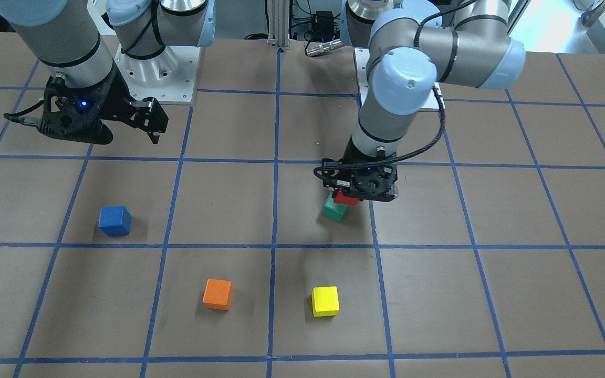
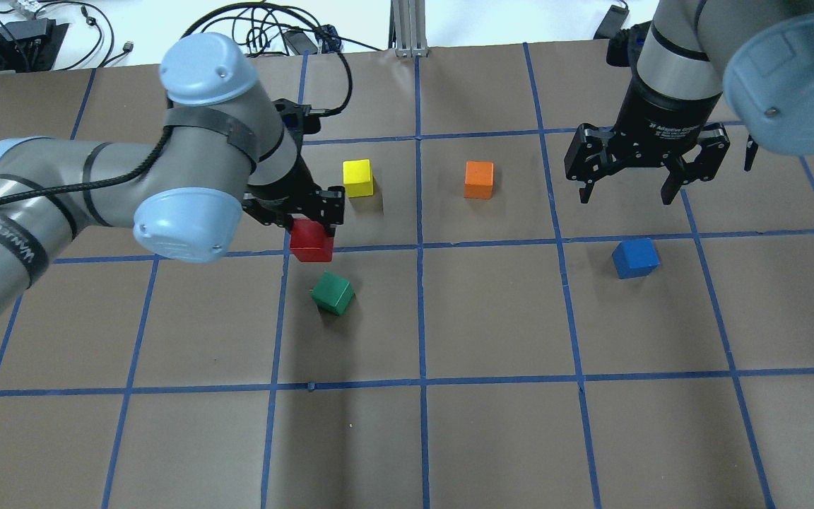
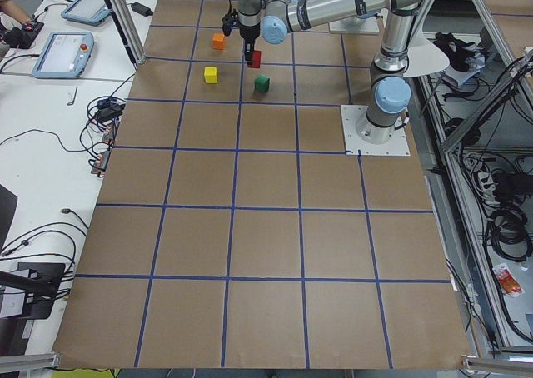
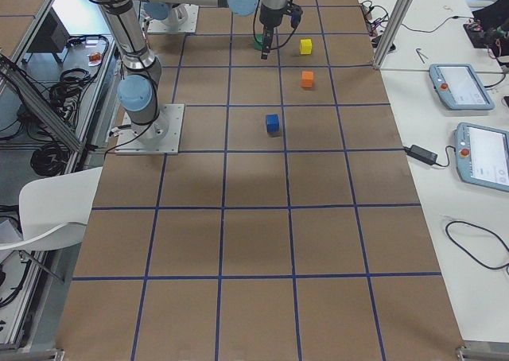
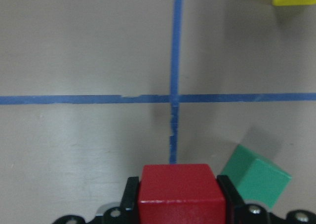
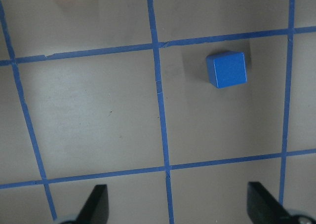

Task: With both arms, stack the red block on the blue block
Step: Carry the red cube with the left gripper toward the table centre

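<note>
My left gripper (image 2: 312,225) is shut on the red block (image 2: 311,240) and holds it above the table; the block also shows between the fingers in the left wrist view (image 5: 178,189) and in the front view (image 1: 345,198). The blue block (image 2: 635,257) sits alone on the table on my right side, also seen in the front view (image 1: 114,220) and the right wrist view (image 6: 226,69). My right gripper (image 2: 627,189) is open and empty, raised above the table just beyond the blue block.
A green cube (image 2: 333,293) lies tilted on the table just beside the held red block. A yellow cube (image 2: 358,177) and an orange cube (image 2: 479,179) stand farther out. Blue tape lines grid the brown table (image 2: 492,318).
</note>
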You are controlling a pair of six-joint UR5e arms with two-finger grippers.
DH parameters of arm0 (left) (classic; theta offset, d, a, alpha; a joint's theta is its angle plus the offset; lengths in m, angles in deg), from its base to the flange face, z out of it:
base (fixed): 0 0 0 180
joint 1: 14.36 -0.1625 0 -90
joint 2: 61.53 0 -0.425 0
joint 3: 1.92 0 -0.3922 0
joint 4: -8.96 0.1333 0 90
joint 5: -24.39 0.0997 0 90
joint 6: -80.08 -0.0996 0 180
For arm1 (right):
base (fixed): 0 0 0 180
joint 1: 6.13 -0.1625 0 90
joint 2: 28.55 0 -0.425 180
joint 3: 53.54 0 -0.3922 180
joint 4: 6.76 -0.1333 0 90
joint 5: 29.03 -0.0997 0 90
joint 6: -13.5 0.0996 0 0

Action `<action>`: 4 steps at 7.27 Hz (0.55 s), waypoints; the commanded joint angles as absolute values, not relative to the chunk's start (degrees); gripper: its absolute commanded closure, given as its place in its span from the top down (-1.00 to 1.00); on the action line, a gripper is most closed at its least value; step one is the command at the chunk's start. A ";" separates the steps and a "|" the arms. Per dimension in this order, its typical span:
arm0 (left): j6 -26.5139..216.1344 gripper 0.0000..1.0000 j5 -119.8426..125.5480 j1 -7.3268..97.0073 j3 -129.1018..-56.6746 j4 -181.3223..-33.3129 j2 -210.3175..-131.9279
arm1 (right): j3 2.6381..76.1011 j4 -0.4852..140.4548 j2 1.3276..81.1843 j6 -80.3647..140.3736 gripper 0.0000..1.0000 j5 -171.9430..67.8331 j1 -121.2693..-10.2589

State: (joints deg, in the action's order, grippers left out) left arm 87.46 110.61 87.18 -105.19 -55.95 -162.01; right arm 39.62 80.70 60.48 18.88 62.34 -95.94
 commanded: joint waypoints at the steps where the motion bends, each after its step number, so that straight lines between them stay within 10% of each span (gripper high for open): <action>1: 98.48 -1.00 110.26 95.39 -104.22 -48.75 -167.41 | 39.63 80.78 60.22 18.69 1.00 62.11 -95.17; 4: 109.06 -1.00 110.60 101.73 -103.26 -39.57 -175.15 | 41.63 82.34 59.17 18.69 1.00 63.16 -94.82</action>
State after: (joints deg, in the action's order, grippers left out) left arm 105.32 110.35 99.14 -103.85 -42.55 -172.13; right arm 40.18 81.14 59.91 18.73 62.80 -94.95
